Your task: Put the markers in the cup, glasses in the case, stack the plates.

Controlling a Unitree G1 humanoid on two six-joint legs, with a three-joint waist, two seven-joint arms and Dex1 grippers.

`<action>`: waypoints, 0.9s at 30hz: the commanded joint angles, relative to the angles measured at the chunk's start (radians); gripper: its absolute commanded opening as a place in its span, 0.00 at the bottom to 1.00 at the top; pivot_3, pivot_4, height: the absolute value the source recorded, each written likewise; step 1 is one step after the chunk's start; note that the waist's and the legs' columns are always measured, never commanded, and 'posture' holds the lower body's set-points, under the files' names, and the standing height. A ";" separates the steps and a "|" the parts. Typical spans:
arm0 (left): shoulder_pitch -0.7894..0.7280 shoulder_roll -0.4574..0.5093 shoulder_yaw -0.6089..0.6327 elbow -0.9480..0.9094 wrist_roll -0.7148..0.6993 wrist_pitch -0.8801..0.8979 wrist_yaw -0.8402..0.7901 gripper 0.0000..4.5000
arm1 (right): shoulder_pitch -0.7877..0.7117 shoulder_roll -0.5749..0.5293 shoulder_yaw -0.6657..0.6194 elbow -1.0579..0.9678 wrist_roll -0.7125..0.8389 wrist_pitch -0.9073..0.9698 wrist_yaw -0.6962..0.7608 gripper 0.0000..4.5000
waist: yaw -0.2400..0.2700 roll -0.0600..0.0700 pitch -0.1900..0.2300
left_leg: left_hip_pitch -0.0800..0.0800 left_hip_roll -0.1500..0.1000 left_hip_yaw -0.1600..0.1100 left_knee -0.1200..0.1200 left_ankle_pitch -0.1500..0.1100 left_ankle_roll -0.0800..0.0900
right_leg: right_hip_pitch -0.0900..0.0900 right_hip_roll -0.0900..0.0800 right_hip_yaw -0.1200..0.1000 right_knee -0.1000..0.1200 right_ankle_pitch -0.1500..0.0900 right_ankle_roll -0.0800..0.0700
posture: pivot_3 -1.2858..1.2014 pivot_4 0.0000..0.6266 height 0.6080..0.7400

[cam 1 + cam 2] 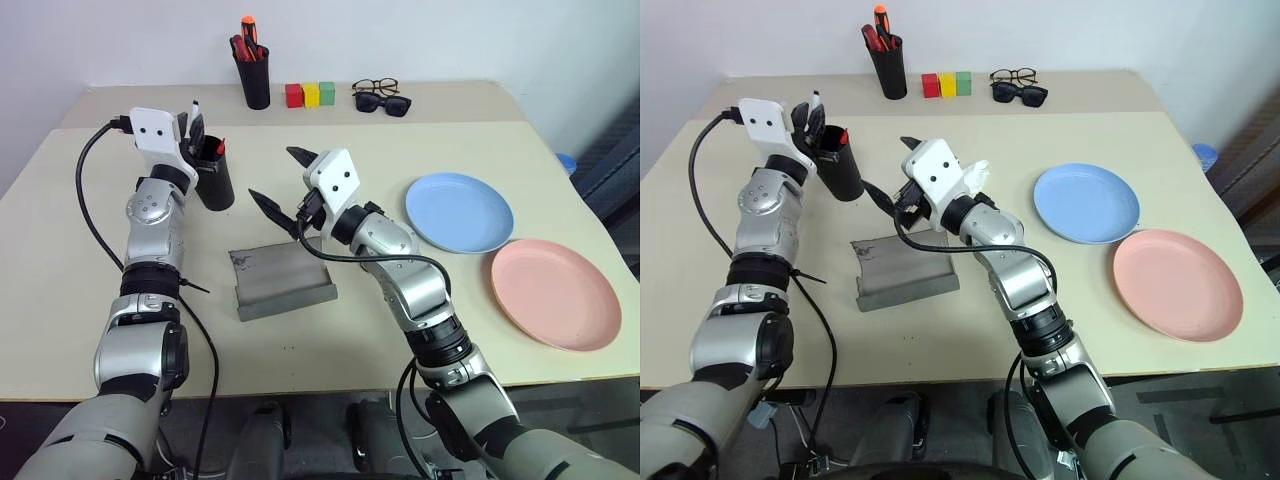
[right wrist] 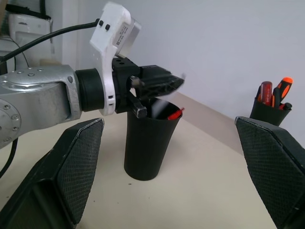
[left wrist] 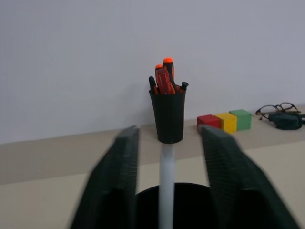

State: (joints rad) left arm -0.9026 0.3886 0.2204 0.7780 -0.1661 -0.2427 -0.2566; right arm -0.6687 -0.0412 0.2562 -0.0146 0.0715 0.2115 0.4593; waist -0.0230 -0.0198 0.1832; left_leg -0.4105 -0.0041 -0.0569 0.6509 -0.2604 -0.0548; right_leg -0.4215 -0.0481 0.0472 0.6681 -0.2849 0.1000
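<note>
Markers [image 3: 166, 181] two, cup [image 2: 147, 143] one, plates [image 1: 458, 212] two

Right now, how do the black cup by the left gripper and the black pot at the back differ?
The cup is wider and stands mid-table, under the left gripper; the pot is narrower and stands by the back wall. The cup holds a red marker and a white marker between the open fingers; the pot holds a bunch of red and orange screwdrivers. Both are black, tapered and upright.
</note>
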 commanded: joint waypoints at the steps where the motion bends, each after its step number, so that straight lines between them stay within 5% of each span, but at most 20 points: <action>1: 0.006 0.005 0.028 -0.088 -0.027 -0.017 0.000 0.79 | -0.005 -0.002 -0.006 -0.048 0.009 -0.001 0.008 1.00 | 0.000 0.000 0.000 | 0.000 0.000 0.000 0.000 0.000 0.000 | 0.000 0.000 0.000 0.000 0.000 0.000 | 0.52 0.24 1.00; 7: 0.115 0.060 0.039 -0.445 -0.232 0.235 -0.184 0.79 | 0.033 -0.107 -0.052 -0.110 0.041 0.033 0.077 1.00 | 0.000 0.000 0.000 | 0.000 0.000 0.000 0.000 0.000 0.000 | 0.000 0.000 0.000 0.000 0.000 0.000 | 0.52 0.24 1.00; 11: 0.338 0.248 -0.057 -0.807 -0.419 0.608 -0.462 0.99 | 0.077 -0.221 -0.110 -0.149 0.062 0.064 0.120 1.00 | -0.019 0.000 0.000 | 0.000 0.001 0.000 0.000 0.000 0.000 | 0.001 0.000 0.001 0.000 0.000 0.000 | 0.52 0.24 1.00; 16: 0.508 0.451 -0.222 -1.020 -0.415 0.819 -0.653 0.99 | 0.137 -0.334 -0.153 -0.209 0.091 0.104 0.175 1.00 | -0.022 0.002 0.001 | 0.002 0.001 -0.001 -0.001 0.000 0.000 | 0.002 0.001 0.001 0.000 0.000 0.000 | 0.52 0.24 1.00; 26: 0.500 0.493 -0.480 -1.000 -0.226 0.843 -0.802 0.99 | 0.196 -0.395 -0.161 -0.280 0.084 0.148 0.173 1.00 | -0.020 0.002 0.001 | 0.003 0.001 0.000 -0.001 0.000 0.000 | 0.005 0.002 0.001 -0.001 0.000 -0.001 | 0.52 0.24 1.00; 27: 0.491 0.487 -0.488 -0.987 -0.213 0.838 -0.810 0.88 | 0.197 -0.394 -0.160 -0.285 0.083 0.151 0.169 1.00 | -0.020 0.002 0.001 | 0.003 0.001 0.000 -0.001 0.000 0.000 | 0.005 0.002 0.001 -0.001 0.000 -0.001 | 0.52 0.24 1.00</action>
State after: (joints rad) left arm -0.3877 0.8717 -0.2630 -0.2171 -0.4096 0.6177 -1.0475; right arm -0.4708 -0.4332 0.1083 -0.2466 0.1521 0.3652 0.6413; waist -0.0425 -0.0181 0.1842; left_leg -0.4075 -0.0027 -0.0571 0.6501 -0.2606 -0.0543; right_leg -0.4167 -0.0459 0.0476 0.6673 -0.2854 0.0994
